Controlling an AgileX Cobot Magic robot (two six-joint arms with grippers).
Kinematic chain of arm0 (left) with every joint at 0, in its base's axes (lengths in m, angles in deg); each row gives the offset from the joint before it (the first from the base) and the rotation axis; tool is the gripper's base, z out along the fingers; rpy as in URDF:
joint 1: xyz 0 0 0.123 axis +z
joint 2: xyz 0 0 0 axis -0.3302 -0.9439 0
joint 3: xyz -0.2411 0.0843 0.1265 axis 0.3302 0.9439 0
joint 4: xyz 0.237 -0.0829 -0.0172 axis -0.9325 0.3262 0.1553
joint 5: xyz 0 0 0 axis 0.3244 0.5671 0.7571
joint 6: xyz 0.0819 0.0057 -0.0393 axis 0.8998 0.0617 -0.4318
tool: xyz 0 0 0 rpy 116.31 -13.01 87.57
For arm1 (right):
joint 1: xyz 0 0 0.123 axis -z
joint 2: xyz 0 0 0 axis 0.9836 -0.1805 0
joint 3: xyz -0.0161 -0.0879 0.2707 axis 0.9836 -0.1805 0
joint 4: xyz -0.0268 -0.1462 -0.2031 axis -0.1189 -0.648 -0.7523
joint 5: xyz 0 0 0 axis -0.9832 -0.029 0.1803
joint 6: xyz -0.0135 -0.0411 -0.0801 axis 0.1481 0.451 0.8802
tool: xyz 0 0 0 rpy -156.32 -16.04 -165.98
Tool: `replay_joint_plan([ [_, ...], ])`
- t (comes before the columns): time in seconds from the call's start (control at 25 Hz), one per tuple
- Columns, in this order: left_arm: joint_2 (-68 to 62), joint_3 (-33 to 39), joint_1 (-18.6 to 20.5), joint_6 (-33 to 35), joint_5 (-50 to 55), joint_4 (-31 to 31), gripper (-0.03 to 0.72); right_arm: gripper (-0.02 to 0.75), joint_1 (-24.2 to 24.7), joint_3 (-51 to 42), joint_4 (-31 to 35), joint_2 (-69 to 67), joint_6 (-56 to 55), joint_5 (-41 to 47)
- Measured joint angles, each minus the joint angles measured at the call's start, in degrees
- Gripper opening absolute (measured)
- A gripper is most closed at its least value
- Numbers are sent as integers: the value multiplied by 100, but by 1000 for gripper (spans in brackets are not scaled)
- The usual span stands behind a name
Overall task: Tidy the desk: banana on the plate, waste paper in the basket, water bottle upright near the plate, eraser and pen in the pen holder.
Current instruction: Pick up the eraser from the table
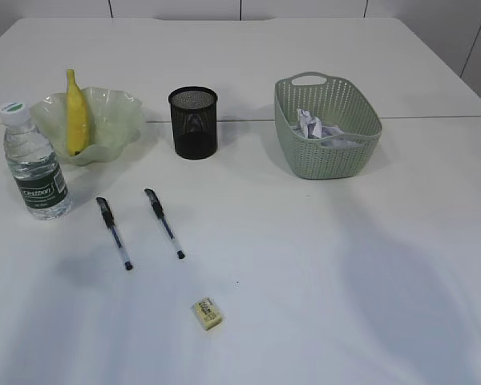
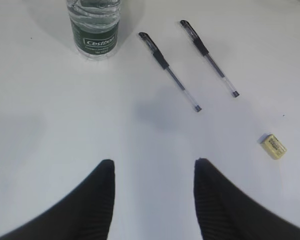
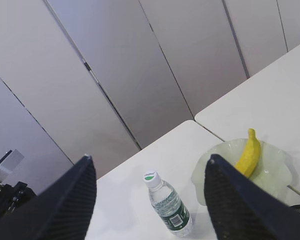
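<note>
Jaws on our left gripper (image 2: 152, 172) stand wide and empty above the worktop (image 1: 345, 281); our right gripper (image 3: 149, 172) is likewise spread, holding nothing, aimed away toward the wall.

Taking the pen holder (image 1: 193, 122) as landmark: one banana (image 1: 77, 114) lies on one plate (image 1: 112, 120) to its left, one water bottle (image 1: 35, 163) stands upright left and nearer us, one basket (image 1: 327, 124) with crumpled waste paper (image 1: 318, 128) sits to its right. Two pens (image 1: 114, 233) (image 1: 163, 222) and one eraser (image 1: 208, 313) lie in front, still out.

We judge the thin pens likely to slip or roll when pinched flat, and a careless drop could tip the light holder.
</note>
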Motion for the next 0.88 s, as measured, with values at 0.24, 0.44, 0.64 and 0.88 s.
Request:
replay_joint_plan([
  [0.24,0,0,0,0,0,0,358,501,0,0,0,0,0,0],
  [0.44,0,0,0,0,9,0,330,501,0,0,0,0,0,0],
  [0.64,0,0,0,0,9,0,319,501,0,0,0,0,0,0],
  [0.88,0,0,0,0,9,0,317,501,0,0,0,0,0,0],
])
